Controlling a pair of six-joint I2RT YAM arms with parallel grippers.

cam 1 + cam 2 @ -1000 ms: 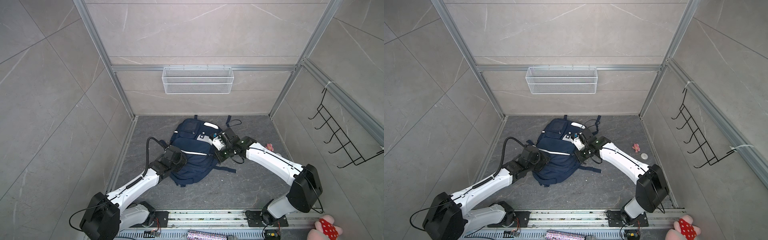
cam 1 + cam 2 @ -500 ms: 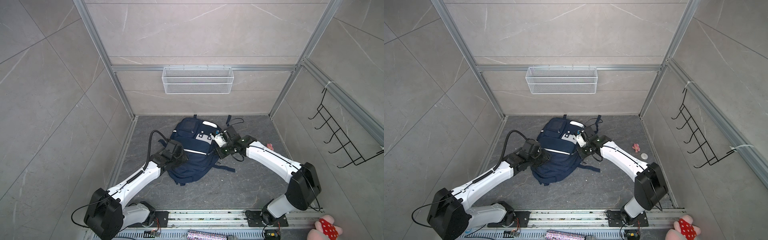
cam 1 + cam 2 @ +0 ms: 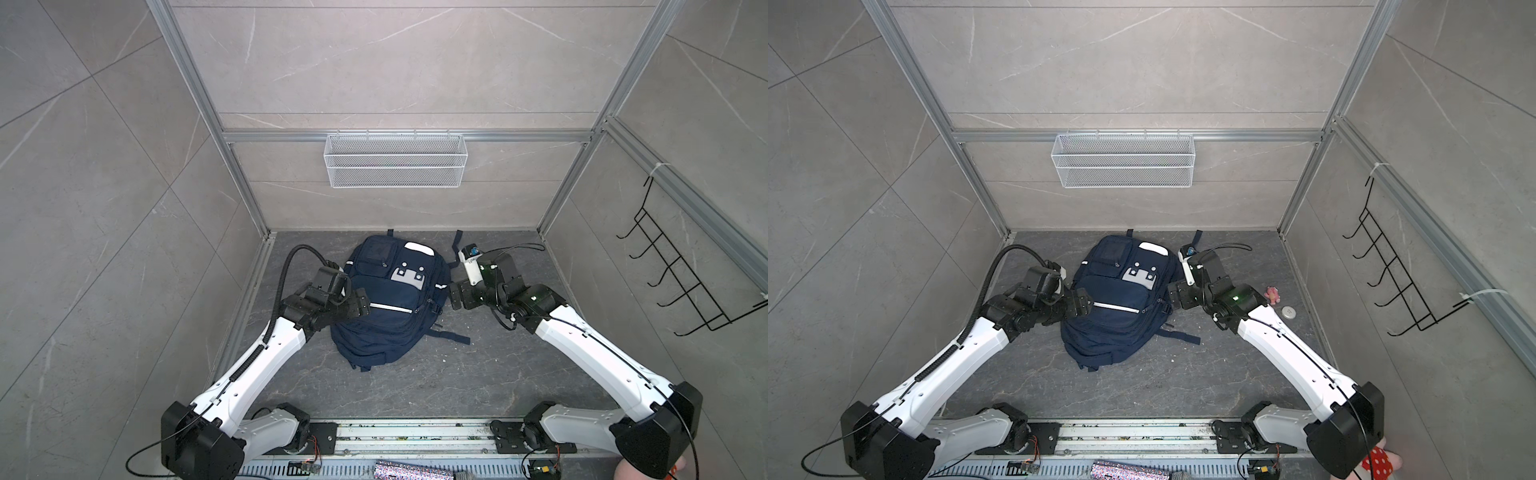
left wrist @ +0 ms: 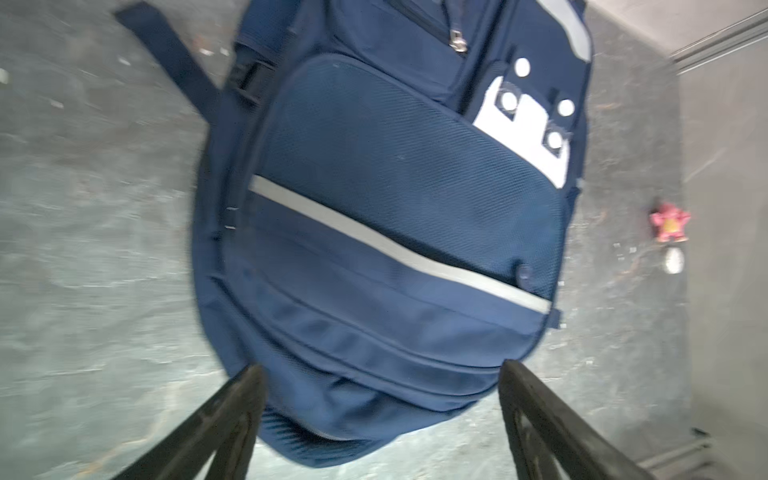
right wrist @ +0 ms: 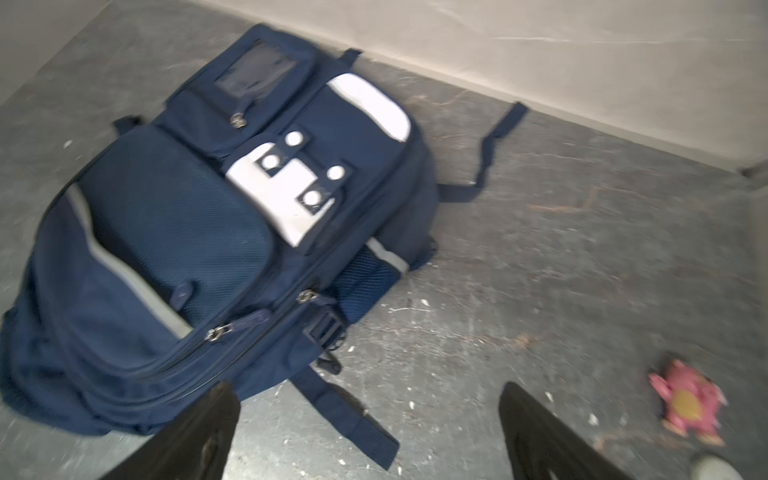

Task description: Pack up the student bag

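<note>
Left pincer (image 4: 380,370) and right pincer (image 5: 368,390) have released the student bag (image 3: 390,309).

A lab test booth for my rig.
I see stone-look wall panels (image 3: 395,62) held in bare aluminium posts (image 3: 200,104), a wire basket (image 3: 395,160) and a hook rack (image 3: 681,274) hung on them, and a metal rail (image 3: 411,432) anchoring both robot arms (image 3: 266,357).

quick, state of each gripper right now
left gripper: open, holding nothing
right gripper: open, holding nothing
</note>
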